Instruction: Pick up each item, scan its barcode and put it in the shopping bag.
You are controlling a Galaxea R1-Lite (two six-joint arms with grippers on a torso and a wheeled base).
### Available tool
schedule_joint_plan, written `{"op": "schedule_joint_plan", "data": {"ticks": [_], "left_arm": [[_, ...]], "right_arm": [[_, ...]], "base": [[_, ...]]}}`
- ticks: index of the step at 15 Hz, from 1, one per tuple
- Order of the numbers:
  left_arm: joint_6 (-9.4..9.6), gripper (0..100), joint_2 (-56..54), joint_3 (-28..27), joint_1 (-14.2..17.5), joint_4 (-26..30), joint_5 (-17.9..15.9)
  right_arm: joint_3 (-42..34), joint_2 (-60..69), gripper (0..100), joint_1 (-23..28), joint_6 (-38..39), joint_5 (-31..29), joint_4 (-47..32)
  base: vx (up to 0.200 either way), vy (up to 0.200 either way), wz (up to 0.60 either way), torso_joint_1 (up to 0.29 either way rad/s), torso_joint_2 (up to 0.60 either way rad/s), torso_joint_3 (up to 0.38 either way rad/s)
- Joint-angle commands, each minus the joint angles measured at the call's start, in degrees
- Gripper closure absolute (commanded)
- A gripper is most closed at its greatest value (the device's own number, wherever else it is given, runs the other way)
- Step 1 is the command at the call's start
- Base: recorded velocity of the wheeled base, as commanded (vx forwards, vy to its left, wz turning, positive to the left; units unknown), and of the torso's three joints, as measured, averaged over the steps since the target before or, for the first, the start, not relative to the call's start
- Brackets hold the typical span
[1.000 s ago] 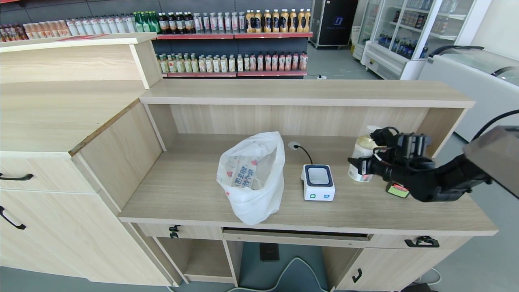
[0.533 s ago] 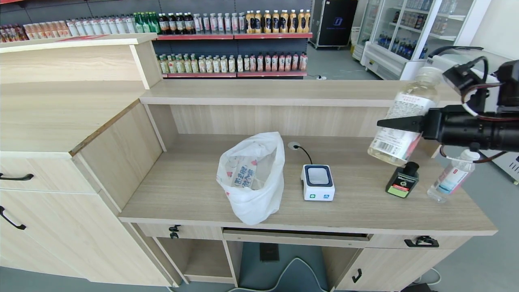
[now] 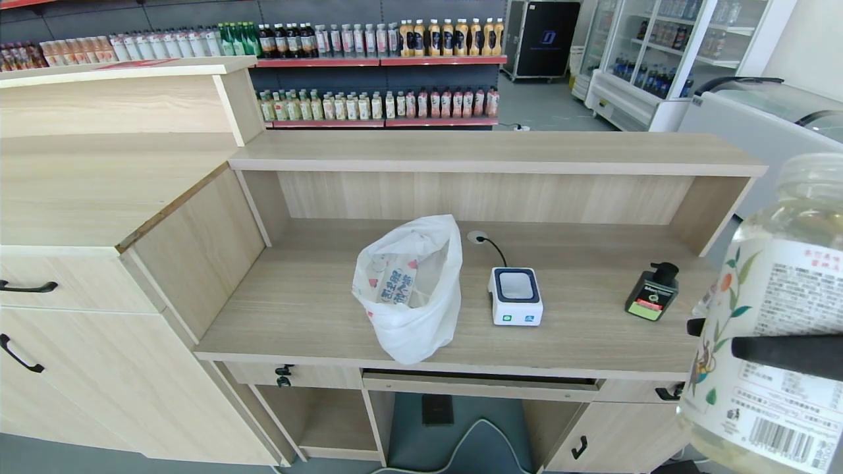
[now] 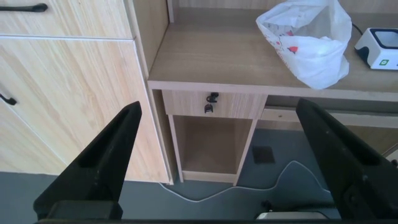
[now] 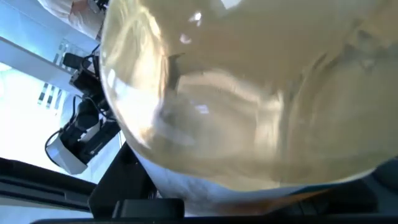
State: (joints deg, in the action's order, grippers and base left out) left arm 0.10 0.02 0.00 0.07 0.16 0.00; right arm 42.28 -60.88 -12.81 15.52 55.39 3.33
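Pale wooden counter (image 3: 296,309) — stocked drink shelves (image 3: 375,60) and a glass-door fridge (image 3: 658,59) behind.

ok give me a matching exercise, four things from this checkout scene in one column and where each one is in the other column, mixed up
Things:
1. shopping bag
2. scanner
3. small dark bottle
4. large clear bottle

Places:
A. held in the air, off the counter
B. standing on the counter, to the right of the scanner
C. standing open, leftmost on the counter
D. between the bag and the dark bottle

Pairs: 1-C, 2-D, 3-B, 4-A
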Motion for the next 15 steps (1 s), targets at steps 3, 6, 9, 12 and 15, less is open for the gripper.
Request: {"op": "schedule_joint_plan", "data": {"ticks": [3, 6, 9, 12, 15], "left_arm": [[-0.01, 0, -0.02, 0.0, 0.1, 0.02, 0.0], [-0.01, 0, -0.02, 0.0, 0.01, 0.02, 0.0], [-0.01, 0, -0.02, 0.0, 0.01, -0.07, 0.0], [-0.01, 0, -0.02, 0.0, 0.01, 0.02, 0.0], [-0.01, 0, -0.02, 0.0, 0.01, 0.02, 0.0]], "right_arm": [[-0.79, 2.52, 100, -0.72, -0.05, 0.06, 0.19], [0.0, 2.34, 100, -0.9, -0.05, 0.24, 0.19], [0.53, 2.52, 100, -0.9, 0.21, 0.33, 0.01], [0.79, 2.87, 100, -0.9, 0.48, 0.42, -0.08], [1.76, 3.49, 100, -0.9, 1.88, 0.33, -0.08]], "base": [[0.0, 0.0, 0.0, 0.0, 0.0, 0.0], [0.0, 0.0, 0.0, 0.0, 0.0, 0.0], [0.0, 0.0, 0.0, 0.0, 0.0, 0.0], [0.0, 0.0, 0.0, 0.0, 0.0, 0.0], [0.0, 0.0, 0.0, 0.0, 0.0, 0.0]]}}
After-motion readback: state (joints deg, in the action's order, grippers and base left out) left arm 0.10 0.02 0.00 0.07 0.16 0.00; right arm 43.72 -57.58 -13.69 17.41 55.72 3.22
